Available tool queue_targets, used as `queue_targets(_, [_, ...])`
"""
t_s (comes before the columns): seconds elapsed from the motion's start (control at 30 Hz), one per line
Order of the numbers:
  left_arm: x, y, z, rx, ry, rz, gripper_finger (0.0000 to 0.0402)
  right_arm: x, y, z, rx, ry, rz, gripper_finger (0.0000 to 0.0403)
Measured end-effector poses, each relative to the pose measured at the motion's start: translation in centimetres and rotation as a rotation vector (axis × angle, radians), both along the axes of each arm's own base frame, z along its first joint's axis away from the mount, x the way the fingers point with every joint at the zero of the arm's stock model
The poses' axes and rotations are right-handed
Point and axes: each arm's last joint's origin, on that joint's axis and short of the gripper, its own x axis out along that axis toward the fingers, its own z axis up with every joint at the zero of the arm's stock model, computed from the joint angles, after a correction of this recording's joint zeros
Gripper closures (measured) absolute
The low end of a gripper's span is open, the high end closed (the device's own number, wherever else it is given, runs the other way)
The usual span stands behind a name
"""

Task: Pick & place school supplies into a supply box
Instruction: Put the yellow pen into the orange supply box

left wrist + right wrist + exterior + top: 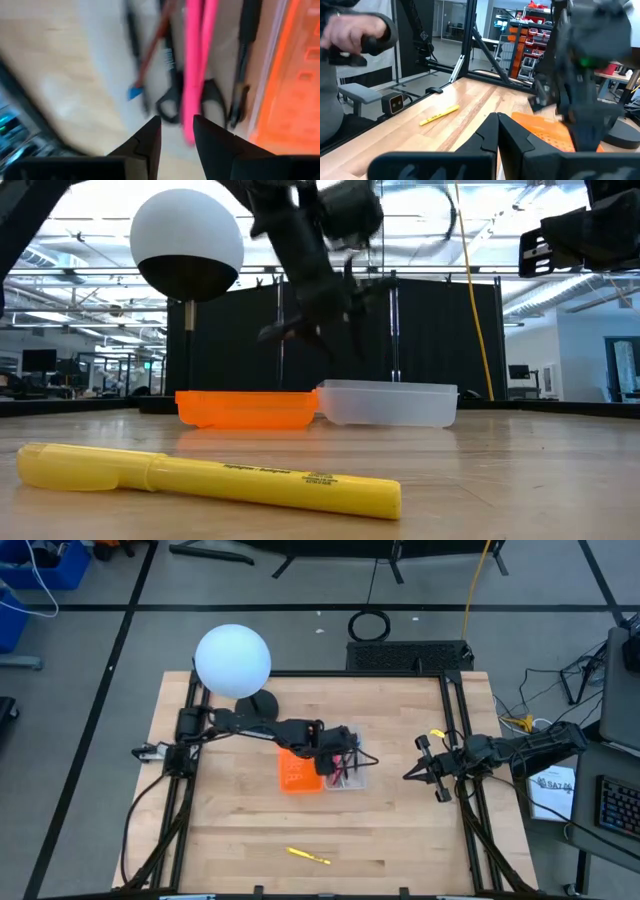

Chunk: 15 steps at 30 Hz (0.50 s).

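Note:
The supply box (360, 781), a clear shallow tray, sits mid-table (390, 404) against the orange perforated tray (294, 776). In it lie two pink pens (198, 60), the black-handled scissors (171, 106) and dark pens (245, 60). My left gripper (338, 762) hovers above the box (312, 332), open, with its fingers (176, 131) pointing down at the pink pens' end. A yellow pen (308, 856) lies flat near the table's near edge (210, 475). My right gripper (410, 774) waits shut at the table's right side (497, 125).
A white globe lamp (232, 660) stands on a dark base at the table's far left (187, 245). The orange tray (245, 408) touches the box's left side. A person's hand (355, 35) shows beyond the table. Bare wood lies around the yellow pen (440, 115).

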Motion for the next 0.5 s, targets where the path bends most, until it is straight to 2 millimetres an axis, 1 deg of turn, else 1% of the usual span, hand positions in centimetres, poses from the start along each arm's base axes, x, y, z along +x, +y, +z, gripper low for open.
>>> queue_targets(0.1, [-0.8,-1.2,3.2,0.012,-0.082,0.006,0.0284,0.0,0.0,0.0,0.000,-0.001,0.000,0.0403])
queue_targets(0.17, [-2.0,-2.2,6.2,-0.017,-0.164,0.045,0.0288,0.0,0.0,0.0,-0.001,-0.001,0.000,0.0403])
queue_targets(0.23, [-3.6,-3.0,9.9,-0.104,-0.290,0.127,0.0295,0.0,0.0,0.0,-0.002,-0.001,0.000,0.0403])
queue_targets(0.33, [-7.8,-3.3,15.1,-0.364,-0.387,0.242,0.0312,0.0,0.0,0.0,-0.002,0.000,0.001,0.0403])
queue_targets(0.4, [-10.9,-2.7,17.9,-0.601,-0.389,0.287,0.0332,0.0,0.0,0.0,-0.003,0.002,0.001,0.0403])
queue_targets(0.47, [-13.6,-2.1,19.3,-0.818,-0.380,0.309,0.0361,0.0,0.0,0.0,-0.009,-0.002,0.000,0.0403])
queue_targets(0.5, [-15.0,-1.9,19.5,-0.890,-0.374,0.312,0.0378,0.0,0.0,0.0,-0.011,-0.002,0.000,0.0403])
